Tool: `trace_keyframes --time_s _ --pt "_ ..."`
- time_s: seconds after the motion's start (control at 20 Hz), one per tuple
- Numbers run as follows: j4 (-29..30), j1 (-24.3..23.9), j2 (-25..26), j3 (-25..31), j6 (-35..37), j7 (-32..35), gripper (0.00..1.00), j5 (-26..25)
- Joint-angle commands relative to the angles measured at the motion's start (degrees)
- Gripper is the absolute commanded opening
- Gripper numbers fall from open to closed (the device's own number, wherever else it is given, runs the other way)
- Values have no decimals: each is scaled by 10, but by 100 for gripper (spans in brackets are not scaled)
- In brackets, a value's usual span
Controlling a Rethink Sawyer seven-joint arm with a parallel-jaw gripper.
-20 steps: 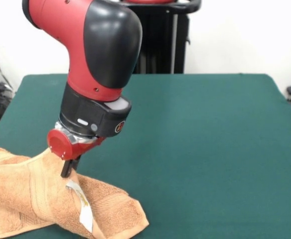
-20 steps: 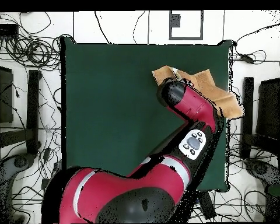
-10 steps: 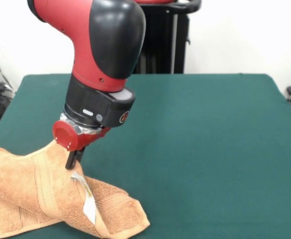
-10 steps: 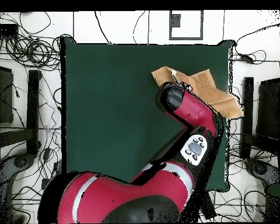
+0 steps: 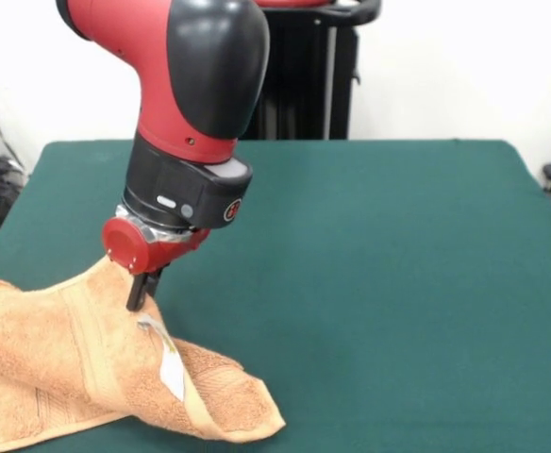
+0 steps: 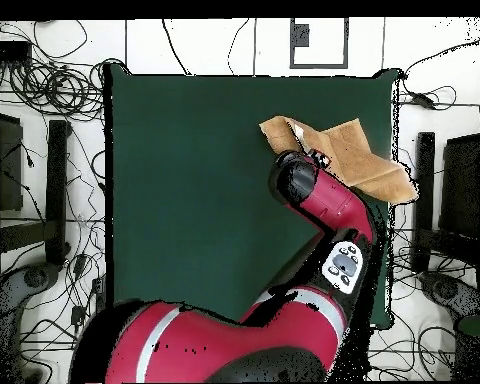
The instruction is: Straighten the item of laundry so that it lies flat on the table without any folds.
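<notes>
Diagonally, towel (image 5: 58,368) long axis left-right, peak pinched by hand (image 5: 139,294).

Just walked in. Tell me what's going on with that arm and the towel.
The gripper is pinching a raised peak of the orange towel near one corner of the green table, lifting it into a tent. The towel is not flat: it is folded over itself, its white tag showing, and one part hangs past the table's edge.

A plain white wall (image 5: 445,66) fills the upper frame. Tangled black cables (image 6: 44,85) cover the pale floor (image 6: 214,45) at left.
</notes>
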Motion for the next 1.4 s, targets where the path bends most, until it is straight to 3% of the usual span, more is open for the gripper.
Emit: trace_keyframes --time_s 0.05,1.4 --pt "98 -2 -9 108 -34 -12 0 -38" --pt "178 65 -40 75 -40 60 0 -27"
